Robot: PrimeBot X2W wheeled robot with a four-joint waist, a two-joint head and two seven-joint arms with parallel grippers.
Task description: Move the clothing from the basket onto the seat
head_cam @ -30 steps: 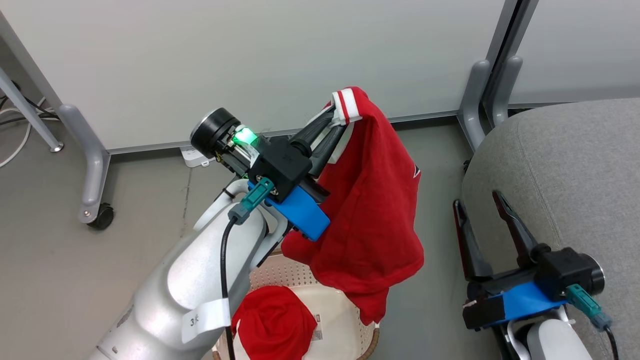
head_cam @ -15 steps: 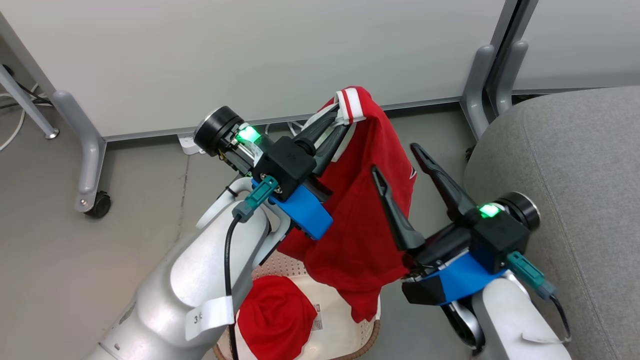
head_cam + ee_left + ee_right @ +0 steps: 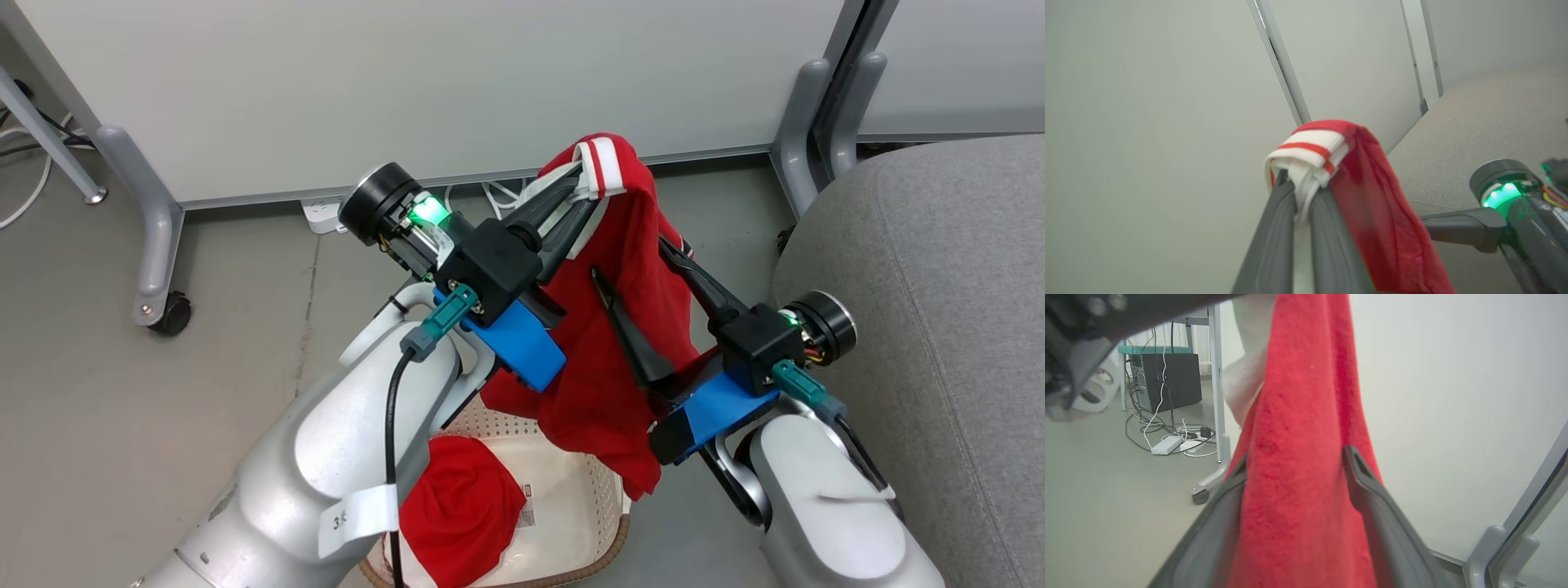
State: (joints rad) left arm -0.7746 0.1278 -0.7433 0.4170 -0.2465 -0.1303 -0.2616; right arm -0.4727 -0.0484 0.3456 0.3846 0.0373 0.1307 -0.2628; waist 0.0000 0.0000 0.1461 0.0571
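Hanging garment [image 3: 596, 408] — left jaws clamp it, right jaws straddle.

Two red garments [image 3: 620, 343] [image 3: 461, 514]; one basket [image 3: 606, 510]; one seat [image 3: 939, 286].

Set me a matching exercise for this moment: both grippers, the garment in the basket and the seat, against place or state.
1 left gripper
2 right gripper
3 bunched garment
4 seat

A open, fingers astride the hanging garment
B grey, on the robot's right
C lying in the basket
D shut on the hanging garment's striped trim

Pairs: 1-D, 2-A, 3-C, 4-B
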